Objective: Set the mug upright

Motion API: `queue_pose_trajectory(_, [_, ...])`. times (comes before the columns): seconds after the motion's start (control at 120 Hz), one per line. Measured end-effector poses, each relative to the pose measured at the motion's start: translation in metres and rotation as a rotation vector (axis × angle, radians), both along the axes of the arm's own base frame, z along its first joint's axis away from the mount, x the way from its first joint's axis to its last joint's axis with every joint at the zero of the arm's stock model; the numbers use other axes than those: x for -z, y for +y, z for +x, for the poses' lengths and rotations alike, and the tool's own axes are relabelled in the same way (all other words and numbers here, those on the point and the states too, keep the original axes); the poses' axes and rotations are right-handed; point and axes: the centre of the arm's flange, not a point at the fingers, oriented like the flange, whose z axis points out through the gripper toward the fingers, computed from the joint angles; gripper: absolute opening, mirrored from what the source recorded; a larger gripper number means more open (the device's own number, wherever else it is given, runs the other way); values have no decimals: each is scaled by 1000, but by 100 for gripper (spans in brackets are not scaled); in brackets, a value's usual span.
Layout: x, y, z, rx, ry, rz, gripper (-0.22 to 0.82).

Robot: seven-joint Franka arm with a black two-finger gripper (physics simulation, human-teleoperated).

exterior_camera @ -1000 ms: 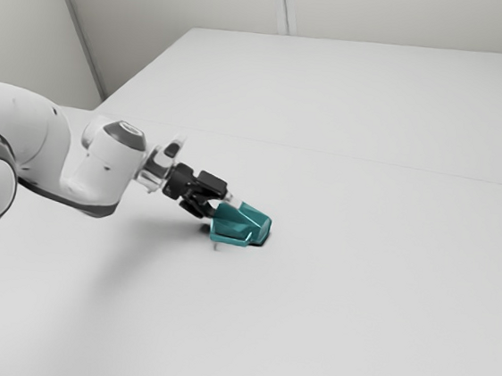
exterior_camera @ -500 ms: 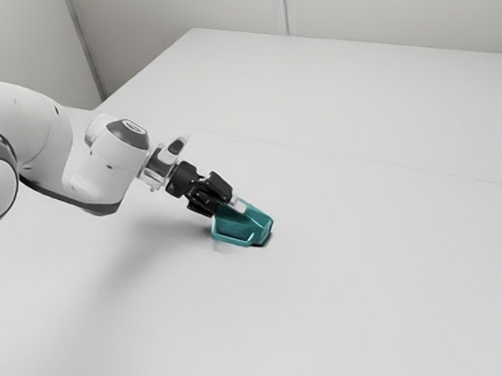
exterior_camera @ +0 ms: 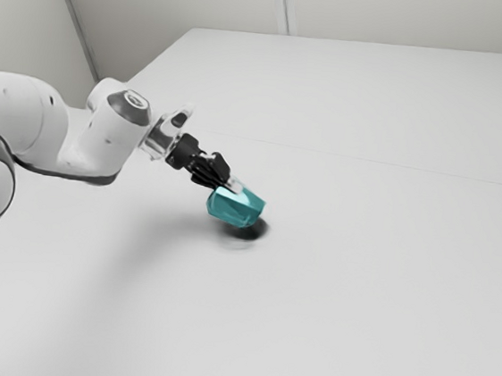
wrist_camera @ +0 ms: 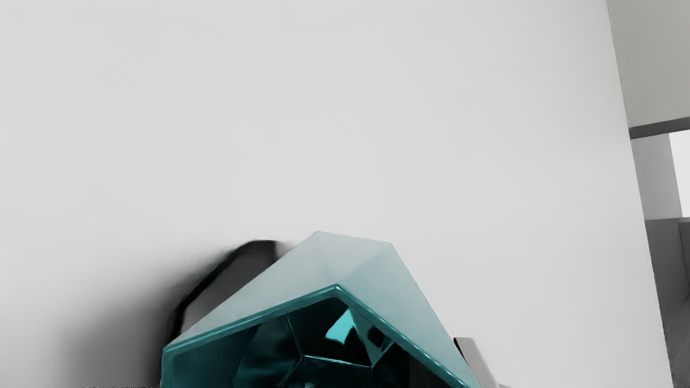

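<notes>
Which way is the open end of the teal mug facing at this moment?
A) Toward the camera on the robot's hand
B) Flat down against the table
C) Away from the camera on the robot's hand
A: the wrist view looks past the rim of the mug onto its dark, faceted inner walls.

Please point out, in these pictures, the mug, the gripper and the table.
Mug [exterior_camera: 238, 209]: exterior view, its outer wall.
Gripper [exterior_camera: 230, 189]: exterior view, between its fingertips.
Table [wrist_camera: 356, 134]: wrist view, bare tabletop.
</notes>
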Motion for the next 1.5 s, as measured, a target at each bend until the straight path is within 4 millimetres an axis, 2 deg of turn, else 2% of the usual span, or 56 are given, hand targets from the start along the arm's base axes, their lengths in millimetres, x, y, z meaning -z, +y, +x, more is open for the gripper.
queue_pose_trajectory(0.1, [-20, 2, 2, 65, 9, 94, -16])
queue_pose_trajectory(0.217, [-33, 4, -3, 116, 44, 199, -17])
queue_pose_trajectory(0.517, [-69, -13, -17, 198, 119, 446, -18])
queue_pose_trajectory(0.975, [-63, -13, -23, 150, 245, 768, -18])
queue_pose_trajectory(1.192, [-51, -25, -25, 95, 258, 821, -18])
queue_pose_trajectory(1.5, [-33, -32, -27, -1, 264, 885, -18])
